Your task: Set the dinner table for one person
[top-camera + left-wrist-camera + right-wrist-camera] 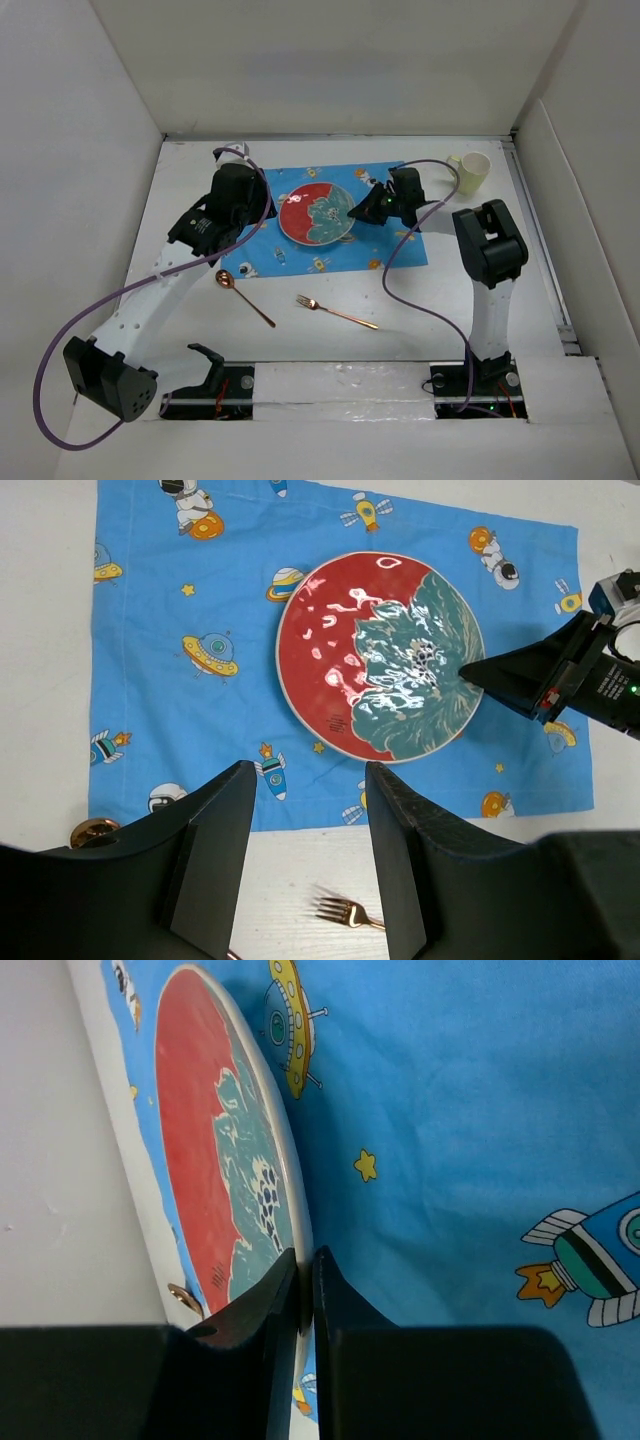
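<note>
The right end effector (352,213) is clenched on the right rim of a round red and green plate (316,215). Seen from the top, the plate sits on a blue cloth (400,250) with space pictures. The cloth lies flat on the far middle of the big white bench (300,340), which is under everything. A pale cup (472,170) stands on the bench near the far right corner, off the cloth. A copper spoon (243,297) and a copper fork (335,312) lie on the bare bench, nearer than the cloth and apart from each other. The left arm (150,300) reaches up over the left side of the cloth. In the left wrist view, the left end effector (305,780) is released. Its two dark fingers (215,850) stand wide apart with nothing between them, high above the near edge of the cloth. The plate shows past them, with the tip of the right end effector touching its right side. The fork tines peek in at the bottom. In the right wrist view, the two black fingers (255,1310) pinch the thin white rim of the plate from both sides. Blue cloth fills the right side, and white bench shows on the left.
</note>
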`<state>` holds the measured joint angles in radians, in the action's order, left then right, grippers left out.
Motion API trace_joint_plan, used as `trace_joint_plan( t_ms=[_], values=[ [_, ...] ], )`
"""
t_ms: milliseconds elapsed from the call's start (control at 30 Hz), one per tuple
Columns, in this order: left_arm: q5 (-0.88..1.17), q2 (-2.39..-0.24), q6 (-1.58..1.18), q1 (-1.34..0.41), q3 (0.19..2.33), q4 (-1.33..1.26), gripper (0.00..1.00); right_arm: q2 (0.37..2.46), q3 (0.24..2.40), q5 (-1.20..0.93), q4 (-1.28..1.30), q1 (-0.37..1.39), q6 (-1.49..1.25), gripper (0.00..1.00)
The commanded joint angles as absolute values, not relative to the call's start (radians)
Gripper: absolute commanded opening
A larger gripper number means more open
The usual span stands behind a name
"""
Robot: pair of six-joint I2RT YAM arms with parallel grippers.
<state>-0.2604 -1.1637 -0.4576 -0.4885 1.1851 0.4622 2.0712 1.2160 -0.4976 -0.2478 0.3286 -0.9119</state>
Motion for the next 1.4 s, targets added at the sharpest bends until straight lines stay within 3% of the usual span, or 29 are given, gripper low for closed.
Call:
trace_joint_plan(
  t_ms=[0, 100, 200, 333, 367, 400, 467, 500, 533, 567, 600, 733, 767, 800, 833, 900, 1067, 1267, 1367],
  values=[
    [-0.267, -1.147, -0.468, -0.485, 1.175, 0.442, 0.45, 2.025, 1.249, -0.545, -0.267, 0.328, -0.891, 0.16],
    [-0.268, -1.147, -0.463, -0.485, 1.175, 0.439, 0.45, 2.016, 1.276, -0.51, -0.14, 0.328, -0.828, 0.42],
    [-0.264, -1.149, -0.463, -0.485, 1.175, 0.433, 0.45, 1.968, 1.272, -0.45, -0.081, 0.328, -0.786, 0.57],
    [-0.27, -1.154, -0.456, -0.485, 1.181, 0.423, 0.45, 1.925, 1.342, -0.408, 0.088, 0.31, -0.694, 0.64],
    [-0.278, -1.158, -0.446, -0.485, 1.19, 0.423, 0.45, 1.893, 1.37, -0.378, 0.145, 0.284, -0.649, 0.62],
    [-0.281, -1.16, -0.439, -0.485, 1.19, 0.423, 0.45, 1.893, 1.37, -0.365, 0.146, 0.284, -0.649, 0.52],
    [-0.267, -1.164, -0.428, -0.485, 1.209, 0.42, 0.41, 1.835, 1.405, -0.335, 0.205, 0.232, -0.6, 0.17],
    [-0.255, -1.172, -0.414, -0.485, 1.215, 0.417, 0.33, 1.815, 1.42, -0.293, 0.222, 0.206, -0.588, 0.0],
    [-0.241, -1.177, -0.407, -0.485, 1.223, 0.411, 0.21, 1.8, 1.436, -0.278, 0.253, 0.177, -0.572, 0.0],
    [-0.212, -1.183, -0.403, -0.485, 1.224, 0.407, 0.0, 1.775, 1.474, -0.264, 0.276, 0.145, -0.563, 0.0],
    [-0.201, -1.189, -0.397, -0.485, 1.224, 0.402, 0.0, 1.764, 1.497, -0.209, 0.331, 0.076, -0.552, 0.0],
    [-0.143, -1.19, -0.4, -0.485, 1.187, 0.355, 0.0, 1.75, 1.612, 0.053, 0.471, -0.06, -0.476, 0.0],
    [-0.132, -1.186, -0.402, -0.485, 1.18, 0.347, 0.0, 1.756, 1.64, 0.11, 0.5, -0.078, -0.462, 0.04],
    [-0.103, -1.183, -0.394, -0.485, 1.155, 0.318, 0.18, 1.82, 1.755, 0.276, 0.62, -0.125, -0.437, 0.45],
    [-0.103, -1.183, -0.394, -0.485, 1.155, 0.318, 0.18, 1.821, 1.756, 0.278, 0.621, -0.142, -0.439, 0.45],
    [-0.085, -1.195, -0.382, -0.485, 1.144, 0.307, 0.32, 1.859, 1.796, 0.291, 0.652, -0.173, -0.439, 0.61],
    [-0.046, -1.215, -0.367, -0.485, 1.123, 0.282, 0.43, 1.991, 1.915, 0.209, 0.687, -0.221, -0.425, 0.64],
    [-0.04, -1.227, -0.351, -0.485, 1.111, 0.268, 0.43, 2.127, 2.042, 0.227, 0.788, -0.212, -0.43, 0.63],
    [-0.054, -1.224, -0.345, -0.485, 1.108, 0.259, 0.42, 2.135, 2.019, 0.219, 0.759, -0.201, -0.431, 0.55]
  ],
)
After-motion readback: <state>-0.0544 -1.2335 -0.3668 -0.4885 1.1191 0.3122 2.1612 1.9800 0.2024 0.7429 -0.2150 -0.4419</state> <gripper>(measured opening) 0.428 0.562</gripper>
